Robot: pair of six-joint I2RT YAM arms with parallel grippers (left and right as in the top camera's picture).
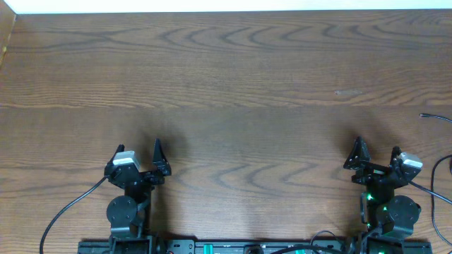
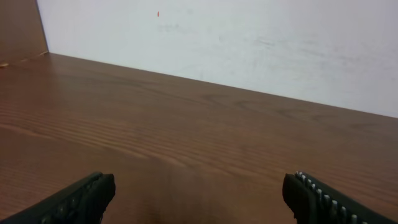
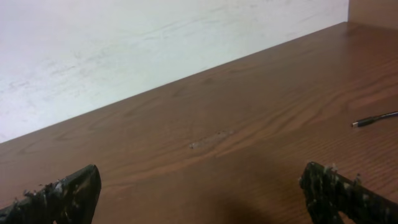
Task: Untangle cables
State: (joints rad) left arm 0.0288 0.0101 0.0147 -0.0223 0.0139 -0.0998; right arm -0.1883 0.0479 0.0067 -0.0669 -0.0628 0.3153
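One end of a thin black cable (image 1: 432, 116) shows, lying on the table at the far right edge; its small plug end also shows in the right wrist view (image 3: 373, 119). Another stretch of black cable curves into view at the right edge; the rest of the cables and the white cord are out of view. My left gripper (image 1: 138, 153) is open and empty near the front left; in its wrist view (image 2: 199, 193) only bare wood lies between the fingers. My right gripper (image 1: 376, 154) is open and empty near the front right, to the left of the cable end, and its wrist view (image 3: 199, 193) shows bare wood between the fingers.
The wooden table (image 1: 226, 77) runs back to a white wall (image 2: 249, 43). Thicker black arm wires (image 1: 67, 212) trail from the cameras on both grippers. A brown side panel (image 2: 22, 28) stands at the far left.
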